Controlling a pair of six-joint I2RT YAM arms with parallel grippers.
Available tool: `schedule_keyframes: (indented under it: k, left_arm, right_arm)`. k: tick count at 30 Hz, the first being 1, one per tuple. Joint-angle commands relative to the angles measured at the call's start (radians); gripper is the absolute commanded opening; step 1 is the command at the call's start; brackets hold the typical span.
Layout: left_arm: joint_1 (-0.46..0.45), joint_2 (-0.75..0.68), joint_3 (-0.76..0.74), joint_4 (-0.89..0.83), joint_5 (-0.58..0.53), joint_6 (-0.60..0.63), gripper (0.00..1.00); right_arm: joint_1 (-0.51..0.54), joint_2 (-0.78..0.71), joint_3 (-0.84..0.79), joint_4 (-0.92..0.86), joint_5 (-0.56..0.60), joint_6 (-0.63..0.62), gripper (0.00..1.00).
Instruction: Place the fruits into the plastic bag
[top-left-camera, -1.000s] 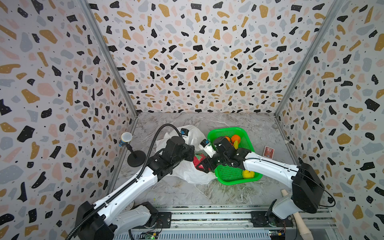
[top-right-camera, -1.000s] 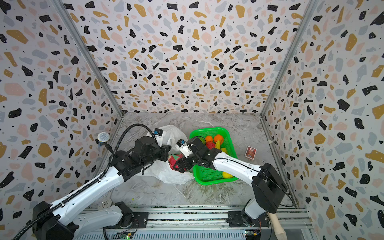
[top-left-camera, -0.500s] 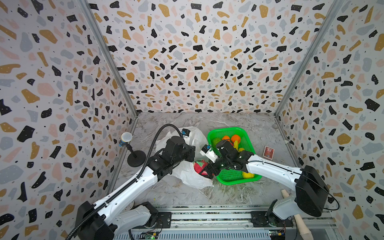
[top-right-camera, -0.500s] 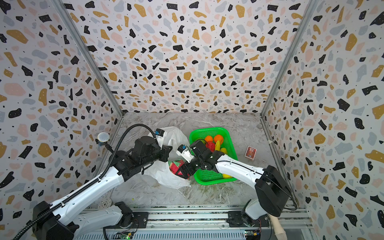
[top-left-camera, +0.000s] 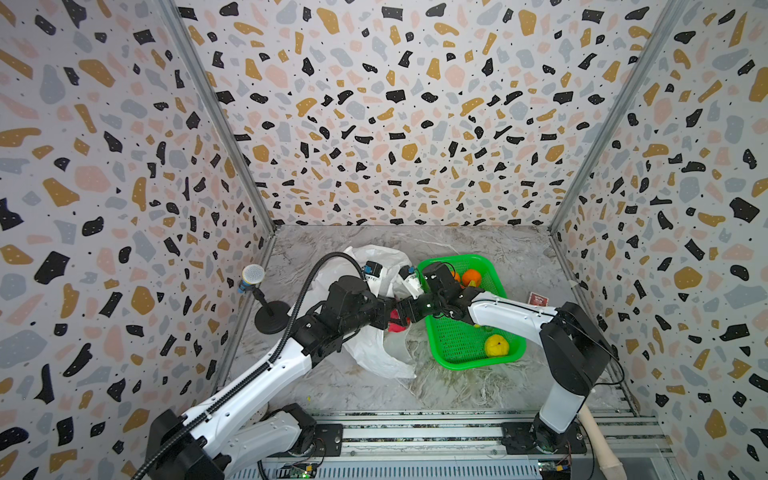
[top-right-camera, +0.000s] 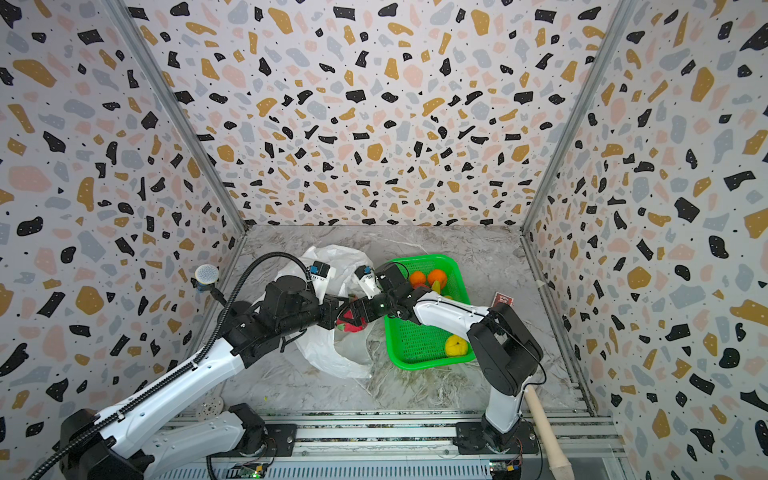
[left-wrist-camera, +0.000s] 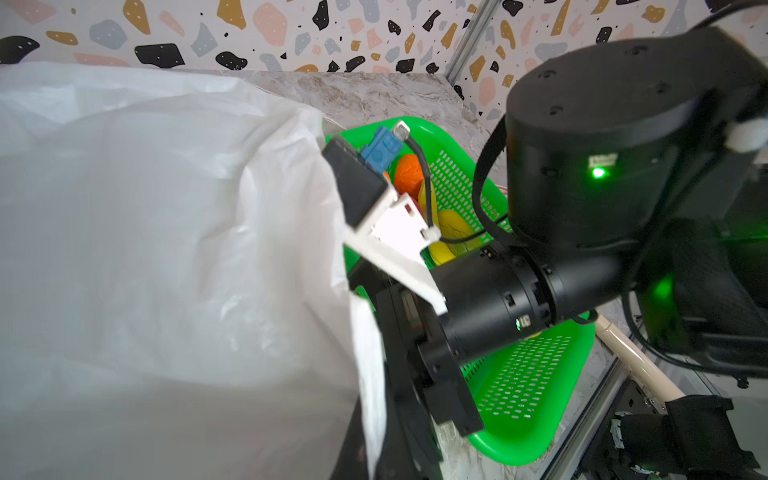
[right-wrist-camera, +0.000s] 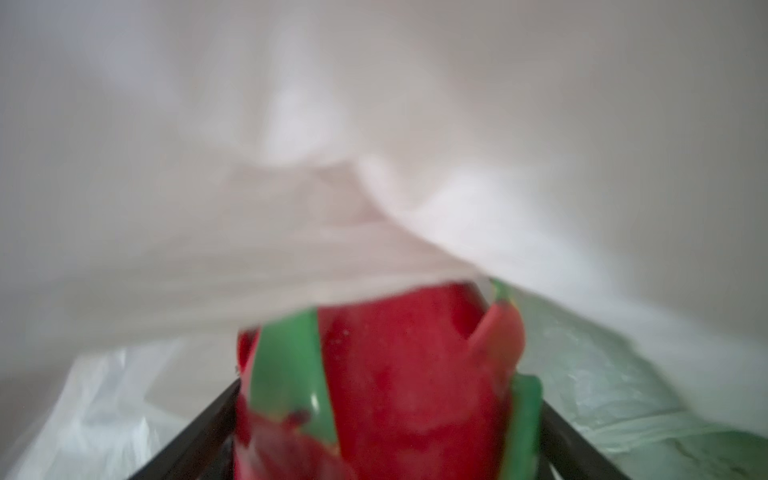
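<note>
Terrazzo-pattern walls on three sides, marbled grey tabletop (top-left-camera: 457, 390) below.

Top views:
- plastic bag (top-left-camera: 374, 353) (top-right-camera: 328, 357) is seen crumpled left of centre, mouth turned right, just beside the green tray (top-left-camera: 478, 365).
- left pincer (top-left-camera: 386, 313) is parked at the bag mouth, pressed together; the bag rim appears to be pinched.
- right pincer (top-left-camera: 402, 321) is reached across from the tray side, with the dragon fruit (top-left-camera: 399, 328) (top-right-camera: 351, 327) pinched at the bag mouth, over the film.
- Left in the tray: two oranges (top-right-camera: 437, 277) at the far end, yellow round fruit (top-right-camera: 456, 345) at the near end.
- small red box (top-right-camera: 503, 300) is lying on the tabletop right of the tray, apart from it.
- microphone (top-left-camera: 253, 275) on a stand is placed by the left wall.

Left wrist view:
- Most of the frame is filled by bag film (left-wrist-camera: 166, 249), held upright close to the lens.
- The left pincer's own tips cannot be made out.
- right arm (left-wrist-camera: 490, 307) is seen beyond the film edge, over the tray (left-wrist-camera: 532, 436).
- An orange (left-wrist-camera: 409, 174) and a yellow fruit (left-wrist-camera: 451, 232) are partly hidden behind the arm.

Right wrist view (blurred):
- Dragon fruit (right-wrist-camera: 407, 374), red with green scales, is gripped between the two dark fingers (right-wrist-camera: 195, 432) of the right pincer (right-wrist-camera: 386, 407), both touching it.
- Its far end is covered by bag film (right-wrist-camera: 291, 208), and film is also seen beneath it.
</note>
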Motion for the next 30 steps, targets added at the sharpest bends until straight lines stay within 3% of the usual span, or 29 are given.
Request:
schedule_keyframes:
  k: [1, 6, 10, 12, 15, 20, 22, 25, 30]
  left_arm:
    - [-0.001, -0.018, -0.026, 0.052, 0.028, -0.029, 0.0]
    - [-0.001, -0.01, -0.045, 0.049, 0.031, -0.043, 0.0]
    - [0.0, 0.003, -0.063, 0.045, 0.019, -0.05, 0.0]
    - [0.0, 0.006, -0.072, 0.049, -0.002, -0.054, 0.0]
    - [0.001, 0.011, -0.076, 0.045, -0.043, -0.055, 0.0]
    - [0.001, 0.019, -0.073, 0.037, -0.079, -0.051, 0.0]
    - [0.001, 0.019, -0.072, 0.032, -0.092, -0.048, 0.0]
    - [0.001, 0.021, -0.073, 0.03, -0.109, -0.045, 0.0]
    - [0.001, 0.025, -0.071, 0.024, -0.119, -0.041, 0.0]
  right_arm:
    - [-0.007, -0.009, 0.051, 0.107, 0.07, 0.116, 0.0]
    - [-0.006, 0.025, 0.06, 0.123, 0.093, 0.182, 0.0]
    - [0.033, 0.068, 0.117, 0.042, 0.122, 0.158, 0.0]
    - [0.048, 0.092, 0.148, -0.006, 0.142, 0.144, 0.05]
    - [0.044, 0.128, 0.186, -0.072, 0.164, 0.143, 0.26]
    - [0.036, 0.167, 0.223, -0.182, 0.179, 0.095, 0.79]
    - [0.036, 0.175, 0.227, -0.219, 0.184, 0.078, 0.91]
    - [0.036, 0.18, 0.22, -0.266, 0.191, 0.053, 0.99]
    - [0.036, 0.174, 0.193, -0.317, 0.219, 0.013, 0.99]
